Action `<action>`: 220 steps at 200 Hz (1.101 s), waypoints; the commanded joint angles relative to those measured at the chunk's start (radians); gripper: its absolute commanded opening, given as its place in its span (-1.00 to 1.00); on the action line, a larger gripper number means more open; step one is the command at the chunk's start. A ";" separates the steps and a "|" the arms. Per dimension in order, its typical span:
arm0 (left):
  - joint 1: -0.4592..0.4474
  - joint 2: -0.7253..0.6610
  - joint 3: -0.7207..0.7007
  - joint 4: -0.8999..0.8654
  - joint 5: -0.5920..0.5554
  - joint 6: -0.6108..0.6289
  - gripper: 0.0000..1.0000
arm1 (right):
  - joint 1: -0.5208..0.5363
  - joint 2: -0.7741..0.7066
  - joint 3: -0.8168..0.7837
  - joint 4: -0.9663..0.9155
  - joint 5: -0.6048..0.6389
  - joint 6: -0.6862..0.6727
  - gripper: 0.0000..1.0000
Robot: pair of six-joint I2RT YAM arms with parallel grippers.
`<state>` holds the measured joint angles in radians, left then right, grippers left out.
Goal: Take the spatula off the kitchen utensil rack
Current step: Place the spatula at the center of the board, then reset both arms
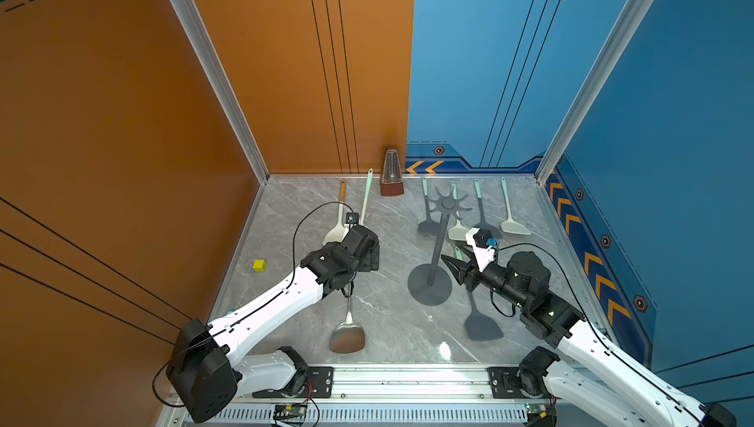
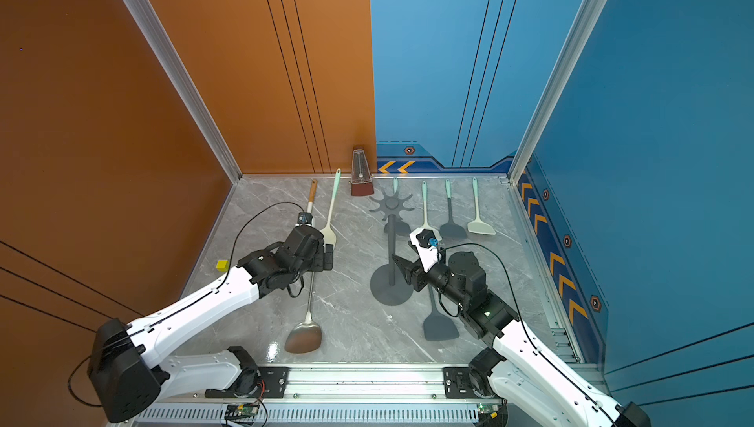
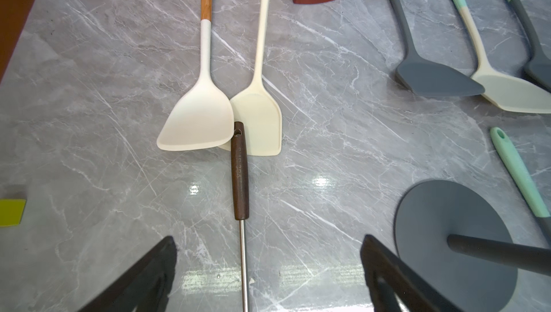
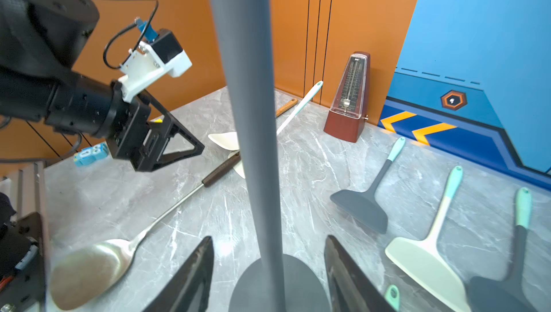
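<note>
Left wrist view: my left pincer [image 3: 268, 239] spread wide over steel spatula with dark wooden handle [image 3: 240, 170], flat on grey worktop [image 3: 89, 87], centre frame; my right pincer [image 4: 269, 237] parted astride dark grey kitchen utensil rack [image 4: 253, 117] pole. Removal looks done; next, back both off without nudging rack.
</note>
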<state>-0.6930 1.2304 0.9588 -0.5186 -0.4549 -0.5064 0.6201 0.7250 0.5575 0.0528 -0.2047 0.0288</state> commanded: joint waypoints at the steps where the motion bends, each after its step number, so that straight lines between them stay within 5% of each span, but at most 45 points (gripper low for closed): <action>1: 0.006 -0.002 0.023 -0.008 -0.036 0.048 0.96 | 0.016 -0.068 -0.002 -0.048 0.023 -0.003 0.31; 33: 0.016 -0.049 0.010 0.016 -0.079 0.077 0.97 | 0.018 -0.173 -0.017 -0.102 0.101 -0.008 0.64; 60: 0.068 -0.171 -0.075 0.094 -0.111 0.142 0.97 | -0.028 -0.208 -0.041 -0.154 0.327 0.046 1.00; 81: 0.114 -0.314 -0.196 0.164 -0.217 0.180 0.97 | -0.183 -0.148 -0.004 -0.222 0.482 0.227 1.00; 106: 0.223 -0.536 -0.393 0.318 -0.244 0.312 0.97 | -0.423 -0.045 0.005 -0.255 0.482 0.384 1.00; 128: 0.312 -0.673 -0.640 0.689 -0.212 0.400 0.97 | -0.546 0.080 -0.015 -0.175 0.521 0.386 1.00; 147: 0.399 -0.657 -0.754 0.825 -0.198 0.411 0.97 | -0.593 0.255 -0.024 -0.052 0.632 0.364 1.00; 180: 0.461 -0.547 -0.775 0.919 -0.147 0.465 0.97 | -0.631 0.574 -0.010 0.146 0.586 0.313 1.00; 220: 0.527 -0.291 -0.808 1.207 -0.055 0.473 0.97 | -0.578 0.651 -0.082 0.440 0.551 0.158 1.00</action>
<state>-0.1921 0.8253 0.1795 0.4358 -0.5789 -0.0662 0.0036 1.3861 0.5041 0.2386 0.3447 0.3141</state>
